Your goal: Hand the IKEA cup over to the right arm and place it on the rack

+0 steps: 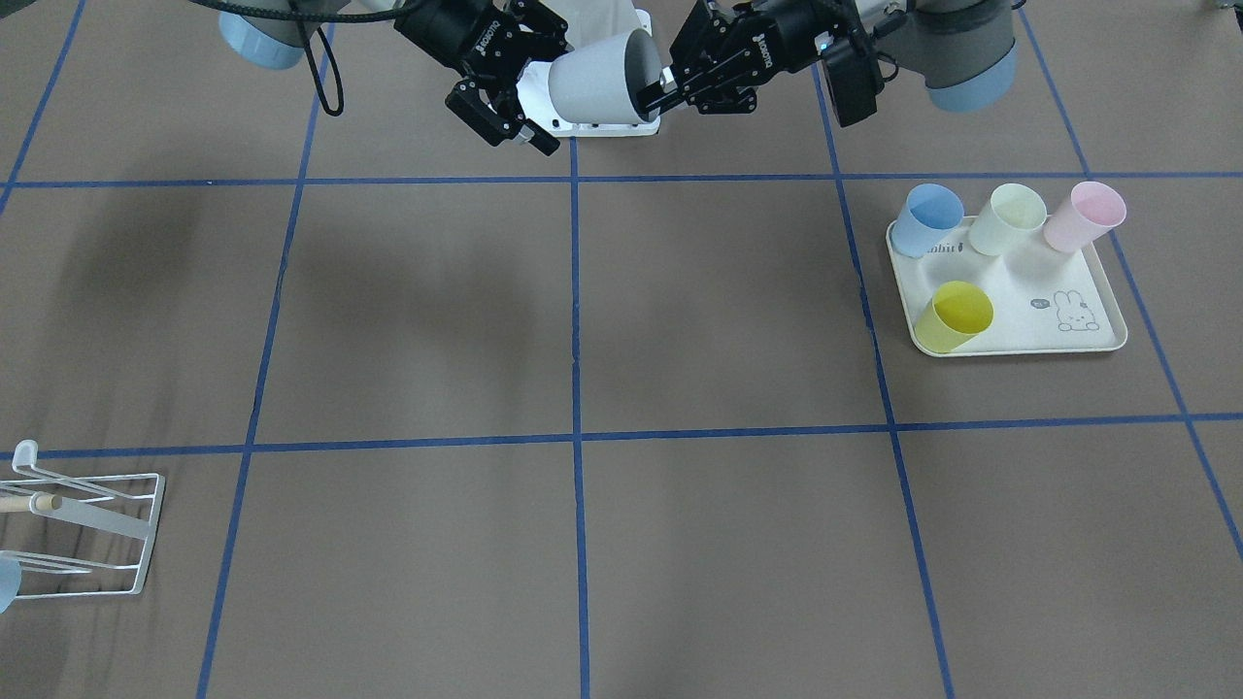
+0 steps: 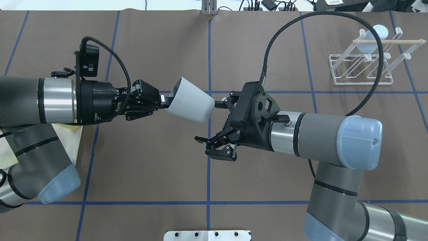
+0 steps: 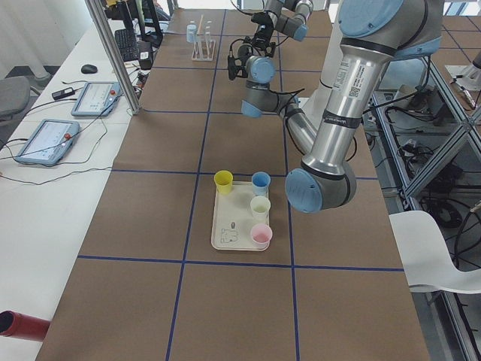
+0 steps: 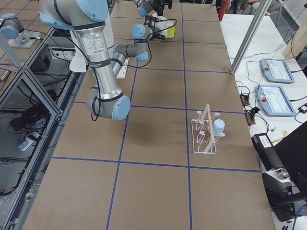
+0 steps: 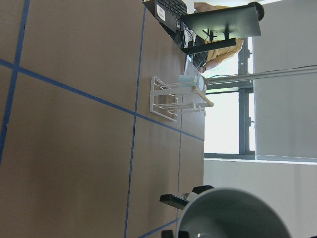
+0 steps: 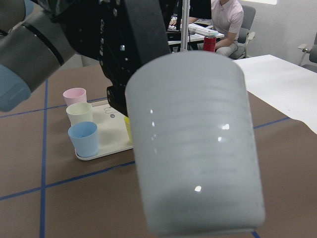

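Cup [image 2: 189,103] hangs mid-air, lying sideways, left gripper [image 2: 163,101] clamped on its rim. Its base points straight at the right gripper [image 2: 209,121], jaws spread wide, just beside that base.

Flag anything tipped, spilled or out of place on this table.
Nothing stands out. The white cup lies sideways only because the left gripper holds it by the rim in mid-air, near the open right gripper. The four cups on the tray stand upright; nothing is spilled.
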Tool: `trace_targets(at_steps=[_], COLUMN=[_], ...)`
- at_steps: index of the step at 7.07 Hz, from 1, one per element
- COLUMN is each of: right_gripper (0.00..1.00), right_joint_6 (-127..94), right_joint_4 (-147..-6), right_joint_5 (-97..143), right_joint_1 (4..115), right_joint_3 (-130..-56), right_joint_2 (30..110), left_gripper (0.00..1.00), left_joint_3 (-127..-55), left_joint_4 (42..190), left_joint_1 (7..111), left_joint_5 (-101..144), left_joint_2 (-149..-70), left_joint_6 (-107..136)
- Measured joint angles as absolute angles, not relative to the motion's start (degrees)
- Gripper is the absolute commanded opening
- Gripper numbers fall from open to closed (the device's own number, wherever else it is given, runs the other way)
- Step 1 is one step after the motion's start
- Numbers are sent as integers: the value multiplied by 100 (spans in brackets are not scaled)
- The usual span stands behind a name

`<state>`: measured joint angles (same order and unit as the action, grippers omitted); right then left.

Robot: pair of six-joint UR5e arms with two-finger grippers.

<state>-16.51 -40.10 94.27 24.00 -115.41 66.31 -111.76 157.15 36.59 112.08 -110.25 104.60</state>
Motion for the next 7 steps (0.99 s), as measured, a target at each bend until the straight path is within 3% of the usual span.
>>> trace_targets(at_steps=[7], right_gripper=[98], right_joint_6=[-1628], right_joint_4=[-4016], right_joint_5=[9297], right_joint_1=[2405], right_joint_3=[-11563], right_joint_2=[6584], left_gripper=[0], left_joint_3=[-11070], left_joint_4=[15715], left_joint_1=[3396], left_joint_5=[10960], left_joint_2=[-11013], left_joint_6=[10381])
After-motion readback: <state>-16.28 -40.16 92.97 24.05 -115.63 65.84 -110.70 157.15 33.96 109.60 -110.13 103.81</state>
